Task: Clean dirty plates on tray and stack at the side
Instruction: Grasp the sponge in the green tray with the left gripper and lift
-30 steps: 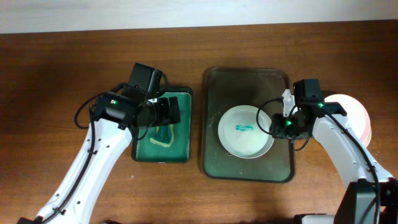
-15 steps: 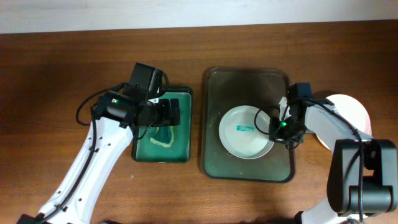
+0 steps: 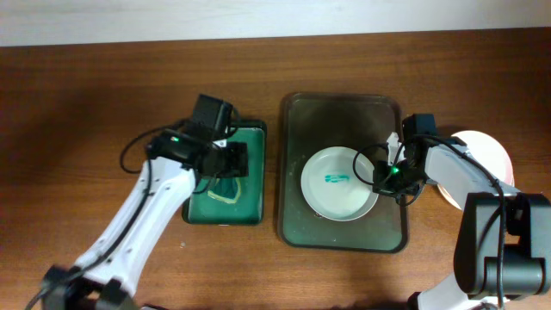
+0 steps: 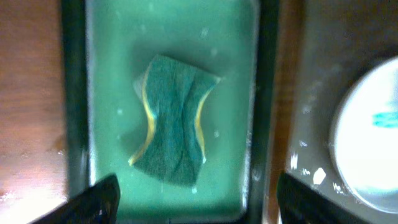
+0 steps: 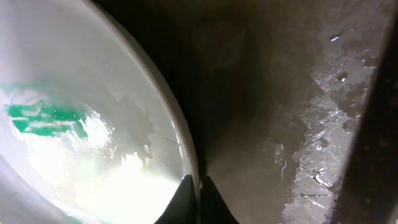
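The dark tray (image 3: 344, 120) lies in the middle of the wooden table (image 3: 77, 129). One white plate (image 3: 340, 189) lies flat on it, a little toward the tray's right side. This plate carries a small teal smear (image 3: 336, 178) near its centre. In the right wrist view the smear (image 5: 43, 118) shows as two short streaks on the glossy plate (image 5: 93, 162). The tray floor (image 5: 280, 93) beside it is wet with drops.

The right gripper (image 3: 381, 179) is at the right rim of this plate. In its own camera the right gripper (image 5: 199, 190) has its two fingertips (image 5: 186, 198) almost together, and the thin plate rim runs in between them, so the jaws are pinched narrow on the rim.

At the right of the dark tray, directly on the table, there is more white crockery, the side plates (image 3: 486, 155). The right arm partly covers them, and I cannot tell how many there are.

At the left, just beside the dark tray, stands a smaller green tray (image 3: 245, 205) with water in it. A green sponge (image 4: 171, 118) with a yellow layer lies in that water, bent in the middle. The left gripper (image 3: 234, 159) hangs above this tray. In the left wrist view its jaws stand wide apart, with one finger (image 4: 99, 199) at each lower corner, and the left gripper (image 4: 198, 190) holds nothing. The sponge is apart from both fingers.
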You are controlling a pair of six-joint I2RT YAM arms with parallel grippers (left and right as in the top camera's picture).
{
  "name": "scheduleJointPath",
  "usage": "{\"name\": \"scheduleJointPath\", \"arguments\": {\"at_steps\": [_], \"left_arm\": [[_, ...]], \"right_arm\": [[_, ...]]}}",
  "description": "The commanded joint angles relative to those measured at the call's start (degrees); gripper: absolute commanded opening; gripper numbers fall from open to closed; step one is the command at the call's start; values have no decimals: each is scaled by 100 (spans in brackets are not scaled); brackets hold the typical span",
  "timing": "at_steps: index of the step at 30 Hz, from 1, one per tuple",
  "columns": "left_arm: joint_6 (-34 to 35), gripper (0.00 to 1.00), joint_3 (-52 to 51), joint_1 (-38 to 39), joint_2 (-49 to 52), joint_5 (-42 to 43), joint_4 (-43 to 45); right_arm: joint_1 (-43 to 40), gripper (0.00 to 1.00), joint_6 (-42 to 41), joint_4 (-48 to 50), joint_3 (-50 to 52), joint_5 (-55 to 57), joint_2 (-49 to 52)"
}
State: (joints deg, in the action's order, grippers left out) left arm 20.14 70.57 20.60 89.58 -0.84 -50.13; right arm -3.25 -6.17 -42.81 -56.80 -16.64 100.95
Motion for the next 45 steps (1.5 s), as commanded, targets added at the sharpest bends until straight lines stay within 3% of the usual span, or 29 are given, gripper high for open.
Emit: {"name": "scheduleJointPath", "arguments": {"at_steps": [1,4,6,8,12,13,14,15,16,18,25,27,29,34,35,36,37,39,42,45], "left_arm": [[-52,78,-798,-15,599,7,846],[-55,63,-942,-15,1272,7,1292],[-52,39,-942,-15,1672,33,1322],[-52,0,-940,-15,1823,212,1279],[-50,0,-654,-15,1657,306,883],[-52,5,-459,-15,1554,306,647],[-52,20,-273,-17,1464,304,448],[-55,46,-125,-15,1375,302,310],[-55,58,-7,-15,1305,302,249],[-52,70,17,-15,1261,173,304],[-52,66,-330,-15,1709,-326,973],[-52,39,-389,-15,1982,-304,1069],[-55,0,-387,-15,2039,-304,1064],[-52,0,199,-103,1746,-195,522],[-52,7,354,-111,1679,-101,369],[-50,22,503,-118,1611,-7,186],[-52,42,638,-118,1530,26,-26],[-50,57,662,-116,1484,66,-225],[-52,57,481,-116,1486,90,-350],[-50,50,-48,-116,1508,94,151]], "right_arm": [[-15,4,37,-7,-48,-94,-24],[-15,4,35,-2,-50,-94,-24],[-15,4,35,-7,-48,-94,-24],[-15,5,35,-9,-48,-94,-24],[-15,5,35,-26,-50,-92,-24],[-15,5,35,-28,-50,-92,-24],[-15,4,35,-33,-50,-92,-24],[-15,4,35,-42,-48,-92,-24],[-15,5,35,-46,-48,-92,-24],[-15,5,35,-46,-50,-92,-24],[-15,5,33,-46,-48,-92,-24],[-15,5,33,-59,-48,-92,-24],[-15,4,33,-70,-48,-92,-24],[-15,5,35,-125,-50,-92,-24],[-15,4,35,-133,-50,-92,-24],[-15,4,35,-136,-48,-92,-24],[-15,4,35,-138,-50,-92,-24],[-15,4,33,-138,-48,-92,-24],[-15,4,35,-138,-48,-92,-24],[-15,4,33,-133,-48,-92,-24]]}}
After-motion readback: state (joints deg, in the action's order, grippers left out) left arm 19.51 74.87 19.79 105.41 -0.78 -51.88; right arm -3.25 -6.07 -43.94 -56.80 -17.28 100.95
